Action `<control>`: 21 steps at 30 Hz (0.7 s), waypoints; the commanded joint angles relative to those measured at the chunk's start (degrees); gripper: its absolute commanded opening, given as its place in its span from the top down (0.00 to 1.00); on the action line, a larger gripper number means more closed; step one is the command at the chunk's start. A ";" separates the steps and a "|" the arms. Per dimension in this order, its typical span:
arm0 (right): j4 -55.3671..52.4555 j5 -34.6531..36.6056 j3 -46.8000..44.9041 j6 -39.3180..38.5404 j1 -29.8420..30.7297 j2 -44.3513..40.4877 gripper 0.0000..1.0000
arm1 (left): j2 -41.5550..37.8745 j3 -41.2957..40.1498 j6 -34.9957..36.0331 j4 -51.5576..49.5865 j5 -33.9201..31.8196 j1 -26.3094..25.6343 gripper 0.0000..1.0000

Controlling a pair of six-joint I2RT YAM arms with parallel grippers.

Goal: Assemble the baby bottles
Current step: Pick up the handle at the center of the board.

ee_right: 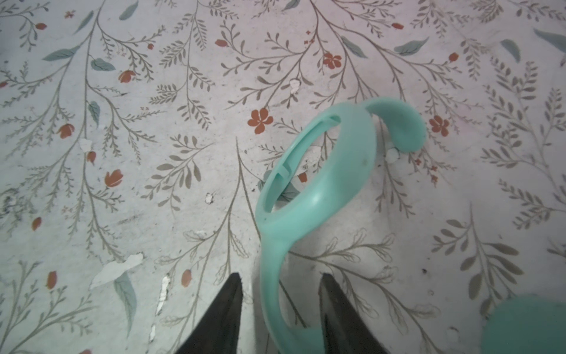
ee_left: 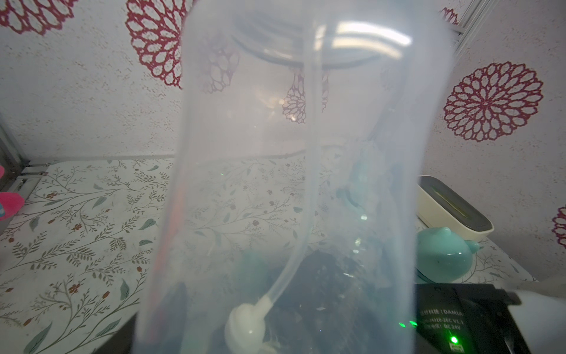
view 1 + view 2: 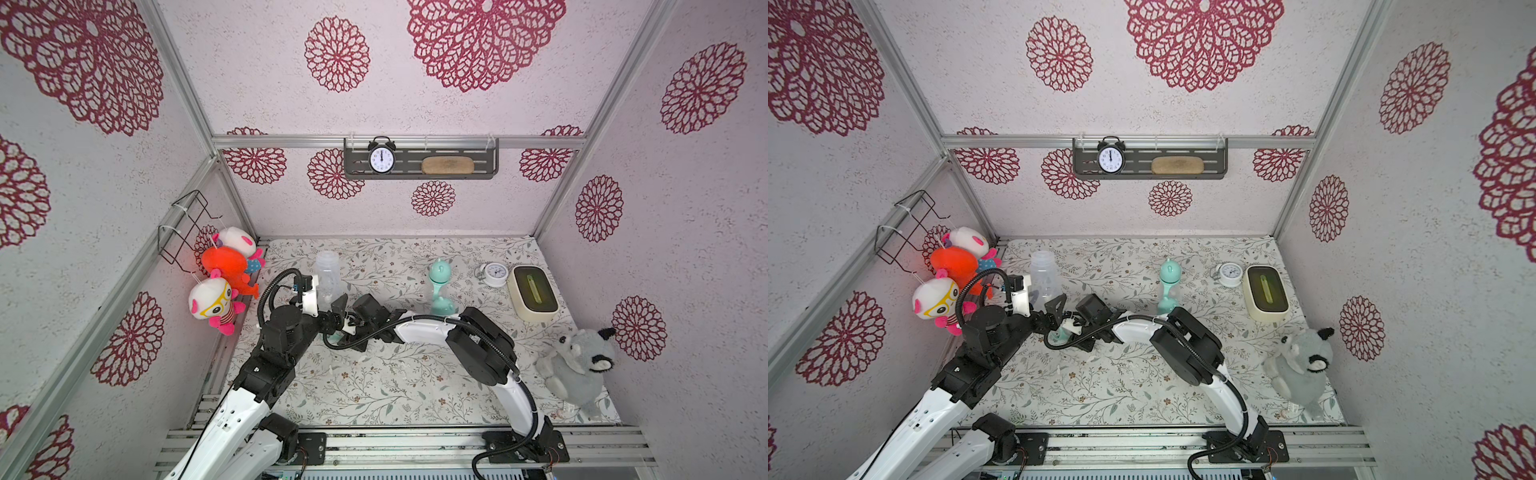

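A clear baby bottle body (image 3: 328, 274) stands upright with an open mouth, and my left gripper (image 3: 326, 309) holds it. In the left wrist view this bottle (image 2: 291, 184) fills the frame, with a straw and its white weight (image 2: 245, 325) inside. My right gripper (image 1: 280, 275) is low over the mat, just right of the left one. It is open, and one arm of a mint-green double handle (image 1: 318, 171) lies between the jaws with a gap on each side. Another baby bottle (image 3: 440, 286) stands capped at mid-table.
A white alarm clock (image 3: 494, 274) and a cream box (image 3: 534, 293) sit at the back right. A grey plush (image 3: 577, 365) leans on the right wall and plush toys (image 3: 224, 282) hang on the left wall. Another mint piece (image 1: 520, 325) lies beside the right gripper.
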 commanded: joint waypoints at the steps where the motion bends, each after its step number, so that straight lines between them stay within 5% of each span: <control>1: -1.92 -2.19 1.58 -0.85 0.16 -0.12 0.60 | -1.01 1.07 -0.47 1.05 0.05 0.37 1.00; 21: -6.64 -5.18 3.49 -0.62 0.42 -0.11 0.72 | -0.88 0.98 -0.21 1.52 -0.99 0.44 1.00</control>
